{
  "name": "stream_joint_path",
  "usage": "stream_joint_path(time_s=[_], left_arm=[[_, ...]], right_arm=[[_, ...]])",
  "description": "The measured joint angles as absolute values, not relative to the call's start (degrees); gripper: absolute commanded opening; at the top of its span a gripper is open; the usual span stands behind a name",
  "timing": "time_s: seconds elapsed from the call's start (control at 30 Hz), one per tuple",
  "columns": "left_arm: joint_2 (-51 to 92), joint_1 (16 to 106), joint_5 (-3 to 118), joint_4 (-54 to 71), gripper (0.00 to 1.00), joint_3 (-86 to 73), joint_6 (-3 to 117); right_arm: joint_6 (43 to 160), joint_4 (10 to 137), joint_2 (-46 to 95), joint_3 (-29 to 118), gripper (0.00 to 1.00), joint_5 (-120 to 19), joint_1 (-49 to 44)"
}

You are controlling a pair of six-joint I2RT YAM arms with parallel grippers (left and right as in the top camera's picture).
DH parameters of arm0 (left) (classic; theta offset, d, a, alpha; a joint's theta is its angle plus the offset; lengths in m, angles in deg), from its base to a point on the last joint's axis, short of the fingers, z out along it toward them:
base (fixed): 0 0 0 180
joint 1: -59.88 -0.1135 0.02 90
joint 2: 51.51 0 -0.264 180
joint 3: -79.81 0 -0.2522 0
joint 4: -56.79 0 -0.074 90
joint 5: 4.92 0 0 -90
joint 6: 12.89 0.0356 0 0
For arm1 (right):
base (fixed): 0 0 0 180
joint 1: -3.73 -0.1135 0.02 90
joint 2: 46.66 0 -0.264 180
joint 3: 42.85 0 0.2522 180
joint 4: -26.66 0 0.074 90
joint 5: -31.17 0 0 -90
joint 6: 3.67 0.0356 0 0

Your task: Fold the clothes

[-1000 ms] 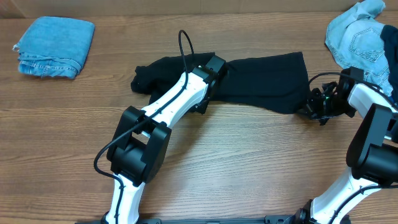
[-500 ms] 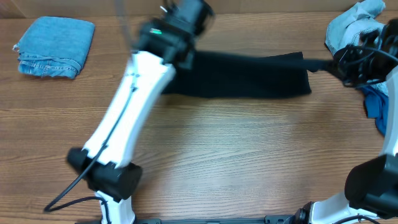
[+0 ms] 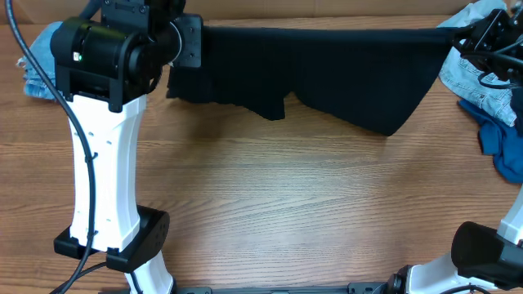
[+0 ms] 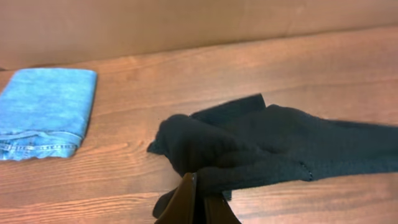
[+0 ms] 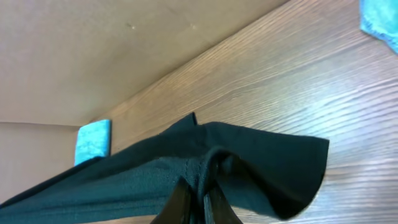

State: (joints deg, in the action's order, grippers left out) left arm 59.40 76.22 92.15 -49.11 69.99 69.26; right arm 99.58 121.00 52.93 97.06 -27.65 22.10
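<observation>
The black T-shirt is lifted off the table and pulled wide between both grippers, its lower edge hanging loose. My left gripper is shut on the shirt's left end, and my right gripper is shut on its right end. The left wrist view has the brown jaws pinching bunched black fabric. In the right wrist view, the right gripper clamps a seam of the shirt, which stretches away to the left.
Folded light-blue denim lies at the far left, partly behind the raised left arm; it also shows as folded denim. A crumpled denim piece and a royal-blue garment lie at the right edge. A cardboard wall stands at the back.
Both arms have risen and moved apart toward the back, lifting the black shirt from a crumpled strip on the table into a wide, taut spread in the air.
</observation>
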Motion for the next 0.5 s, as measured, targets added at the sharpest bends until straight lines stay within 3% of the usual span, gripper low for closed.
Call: stream_joint_path(time_s=[0.2,0.37,0.5], left_arm=[[59.92,78.78,92.74,-49.72,0.04,69.99,70.06],[60.8,78.71,95.25,-37.66,0.04,70.58,70.5],[61.13,77.9,95.38,-38.57,0.04,74.71,71.24]], right_arm=[[99.56,121.55,53.09,97.03,0.04,-31.02,22.29],[100.41,109.66,53.11,97.03,0.04,-29.84,22.36],[101.81,108.1,53.11,98.11,0.04,-27.04,22.34]])
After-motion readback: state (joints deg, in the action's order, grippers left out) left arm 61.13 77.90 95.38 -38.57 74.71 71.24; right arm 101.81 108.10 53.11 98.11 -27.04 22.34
